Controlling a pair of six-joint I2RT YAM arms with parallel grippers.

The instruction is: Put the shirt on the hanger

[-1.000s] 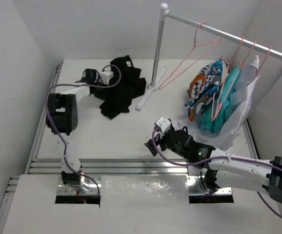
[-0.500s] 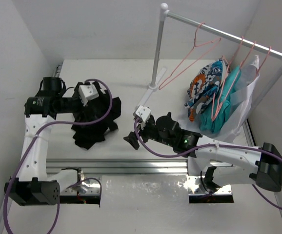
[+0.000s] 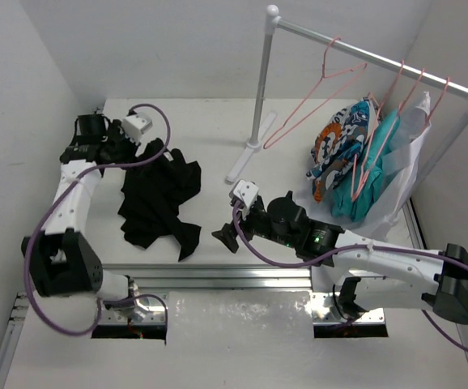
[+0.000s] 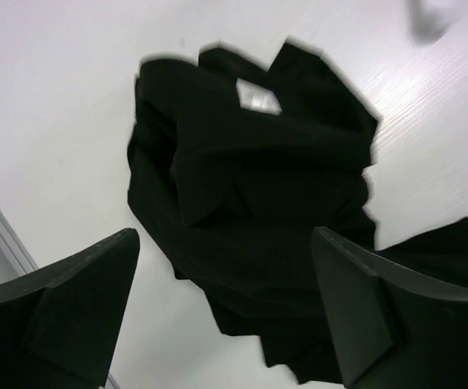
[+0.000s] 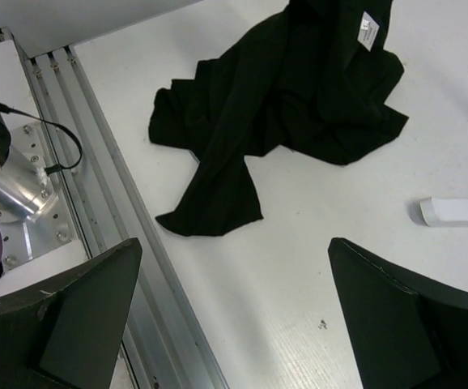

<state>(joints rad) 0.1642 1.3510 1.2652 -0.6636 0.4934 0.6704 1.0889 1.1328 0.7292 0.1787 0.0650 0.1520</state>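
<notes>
left gripper (image 4: 224,243) spread wide, empty, pulled back toward far-left corner | shirt (image 3: 159,194) released, now crumpled on table (image 3: 218,130), left of centre | right gripper (image 5: 234,247) spread wide, empty, drawn slightly nearer | hanger (image 3: 324,78) unmoved on rail (image 3: 380,57)

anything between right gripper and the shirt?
Nothing. Only bare white tabletop separates the right gripper from the shirt, clearest in the right wrist view, jaws open.

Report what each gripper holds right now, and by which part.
Nothing is held. The left gripper is open above the black shirt, which lies loose on the table; the right gripper is open and empty.
</notes>
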